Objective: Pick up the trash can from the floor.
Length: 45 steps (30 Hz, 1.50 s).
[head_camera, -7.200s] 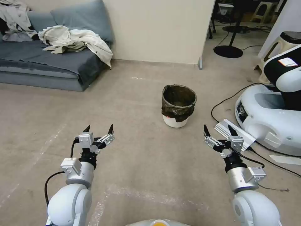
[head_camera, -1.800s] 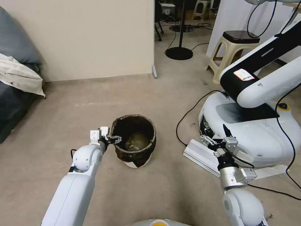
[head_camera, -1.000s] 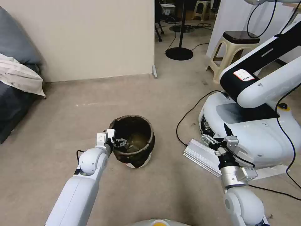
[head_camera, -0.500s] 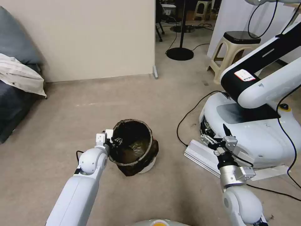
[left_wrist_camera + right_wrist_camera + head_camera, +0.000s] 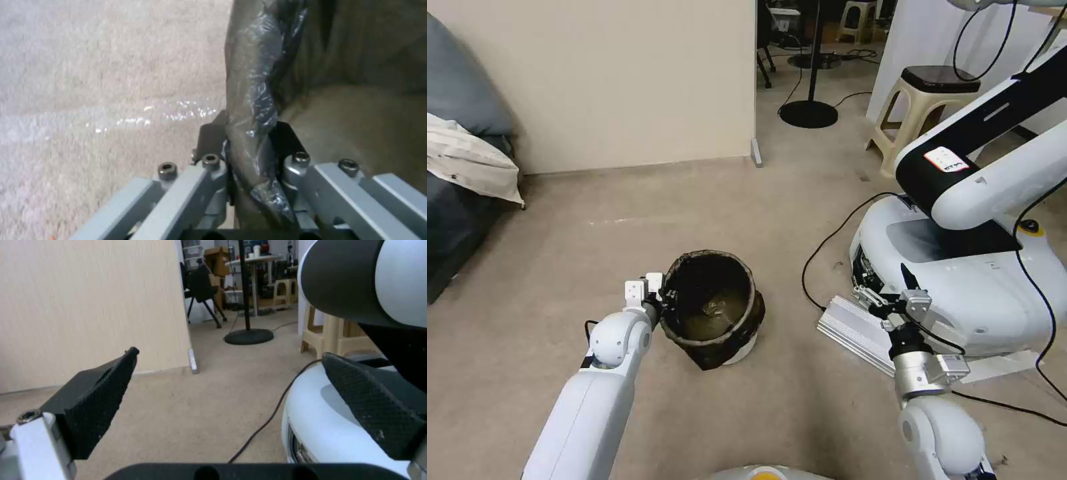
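Tilted since earlier, trash can (image 5: 714, 313) rim sits clamped in left gripper (image 5: 660, 308).

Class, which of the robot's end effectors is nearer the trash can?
Left. The left end effector is clamped on the trash can rim; the right end effector hangs open off to the can's right, over a neighbouring robot's base.

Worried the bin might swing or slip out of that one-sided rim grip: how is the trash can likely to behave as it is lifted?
The trash can looks nearly empty, so probably light. The left gripper pinches one rim edge, so it will likely hang tilted. The crinkled bag lies between the fingers, so the grip may slide on it.
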Available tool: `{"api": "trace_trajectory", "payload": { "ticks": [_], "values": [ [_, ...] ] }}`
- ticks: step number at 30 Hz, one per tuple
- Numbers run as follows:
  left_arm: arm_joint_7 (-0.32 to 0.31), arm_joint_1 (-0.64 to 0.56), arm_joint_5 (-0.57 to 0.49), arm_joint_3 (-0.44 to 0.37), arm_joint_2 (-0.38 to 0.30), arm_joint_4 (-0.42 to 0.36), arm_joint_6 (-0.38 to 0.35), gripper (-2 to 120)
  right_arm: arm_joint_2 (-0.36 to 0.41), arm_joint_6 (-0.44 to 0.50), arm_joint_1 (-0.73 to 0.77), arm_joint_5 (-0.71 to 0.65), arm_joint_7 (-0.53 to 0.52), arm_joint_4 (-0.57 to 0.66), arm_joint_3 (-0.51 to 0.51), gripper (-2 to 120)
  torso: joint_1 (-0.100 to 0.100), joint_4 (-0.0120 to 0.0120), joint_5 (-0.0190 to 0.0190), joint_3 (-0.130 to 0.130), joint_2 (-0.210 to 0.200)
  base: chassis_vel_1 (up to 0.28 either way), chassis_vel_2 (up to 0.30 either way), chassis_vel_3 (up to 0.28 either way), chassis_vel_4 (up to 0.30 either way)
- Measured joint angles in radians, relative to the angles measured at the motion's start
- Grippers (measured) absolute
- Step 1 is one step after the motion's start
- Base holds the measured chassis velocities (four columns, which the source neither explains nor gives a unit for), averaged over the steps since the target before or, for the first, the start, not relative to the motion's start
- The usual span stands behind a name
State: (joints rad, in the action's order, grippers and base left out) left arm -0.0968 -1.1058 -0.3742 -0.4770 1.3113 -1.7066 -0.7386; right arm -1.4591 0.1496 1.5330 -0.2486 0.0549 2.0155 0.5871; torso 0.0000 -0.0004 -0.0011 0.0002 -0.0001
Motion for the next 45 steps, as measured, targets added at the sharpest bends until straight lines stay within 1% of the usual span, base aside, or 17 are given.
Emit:
{"api": "trace_trajectory", "payload": {
  "ticks": [2,3,6,9,10,13,14,18,20,22,24,28,29,33,39,45],
  "values": [
    [-0.007,-0.002,-0.014,-0.012,0.0,-0.017,0.0,5,0.001,0.001,0.002,0.0,0.0,0.003,0.0,100,0.0,-0.0001,0.0,0.0,0.0,0.0,0.0,0.0,0.0],
    [-0.011,-0.004,-0.018,-0.017,0.0,-0.024,0.0,4,0.001,0.001,0.002,0.0,0.0,0.004,0.0,100,0.0,0.0,0.0005,0.0,0.0,0.0,0.0,0.0,0.0],
    [-0.018,-0.01,-0.032,-0.028,0.0,-0.044,0.0,3,0.002,0.001,0.004,0.0,0.001,0.007,0.001,100,0.0,0.0002,0.0003,0.0,0.0,0.0,0.0,0.0,0.0],
    [-0.032,-0.019,-0.056,-0.044,0.002,-0.08,0.0,2,0.002,0.002,0.007,0.001,0.001,0.01,0.001,100,0.0,0.0003,0.0009,0.0,0.0,0.0,0.0,0.0,0.0],
    [-0.032,-0.019,-0.056,-0.044,0.002,-0.08,0.0,2,0.002,0.002,0.007,0.001,0.001,0.01,0.001,100,0.0,0.0003,0.0009,0.0,0.0,0.0,0.0,0.0,0.0],
    [-0.05,-0.03,-0.092,-0.061,0.003,-0.123,0.0,2,0.004,0.002,0.011,0.001,0.001,0.015,0.001,100,0.0,0.0004,0.0011,0.0,0.0,0.0,0.0,0.0,0.0],
    [-0.05,-0.03,-0.092,-0.061,0.003,-0.123,0.0,2,0.004,0.002,0.011,0.001,0.001,0.015,0.001,100,0.0,0.0004,0.0011,0.0,0.0,0.0,0.0,0.0,0.0],
    [-0.067,-0.047,-0.142,-0.089,-0.002,-0.185,0.001,2,0.008,0.002,0.017,0.001,0.001,0.023,0.002,100,0.0,0.0003,0.0011,0.0,0.0,0.0,0.0,0.0,0.0],
    [-0.07,-0.05,-0.151,-0.093,-0.004,-0.193,0.001,2,0.008,0.002,0.018,0.001,0.001,0.025,0.002,100,0.0,0.0004,0.0011,0.0,0.0,0.0,0.0,0.0,0.0],
    [-0.088,-0.063,-0.188,-0.111,-0.013,-0.228,0.002,2,0.009,0.0,0.019,0.001,0.002,0.029,0.002,100,0.0,0.0004,0.0011,0.0,0.0,0.0,0.0,0.0,0.0],
    [-0.092,-0.069,-0.201,-0.118,-0.016,-0.241,0.002,2,0.01,-0.001,0.019,0.001,0.002,0.03,0.001,100,0.0,0.0004,0.001,0.0,0.0,0.0,0.0,0.0,0.0],
    [-0.115,-0.102,-0.273,-0.16,-0.036,-0.305,0.002,2,0.011,-0.007,0.019,0.002,0.002,0.035,-0.001,100,0.0,0.0005,0.001,0.0,0.0,0.0,0.0,0.0,0.0],
    [-0.115,-0.102,-0.273,-0.16,-0.036,-0.305,0.002,2,0.011,-0.007,0.019,0.002,0.002,0.035,-0.001,100,0.0,0.0005,0.001,0.0,0.0,0.0,0.0,0.0,0.0],
    [-0.138,-0.137,-0.346,-0.196,-0.047,-0.364,0.002,2,0.011,-0.01,0.019,0.003,0.002,0.037,-0.002,100,0.0,0.0004,0.001,0.0,0.0,0.0,0.0,0.0,0.0],
    [-0.14,-0.165,-0.373,-0.222,-0.057,-0.403,0.003,2,0.014,-0.015,0.019,0.003,0.002,0.04,-0.002,100,0.0,0.0005,0.0011,0.0,0.0,0.0,0.0,0.0,0.0],
    [-0.135,-0.177,-0.375,-0.228,-0.061,-0.407,0.003,2,0.015,-0.019,0.019,0.003,0.002,0.043,-0.003,100,0.0,0.0004,0.001,0.0,0.0,0.0,0.0,0.0,0.0]
  ]
}}
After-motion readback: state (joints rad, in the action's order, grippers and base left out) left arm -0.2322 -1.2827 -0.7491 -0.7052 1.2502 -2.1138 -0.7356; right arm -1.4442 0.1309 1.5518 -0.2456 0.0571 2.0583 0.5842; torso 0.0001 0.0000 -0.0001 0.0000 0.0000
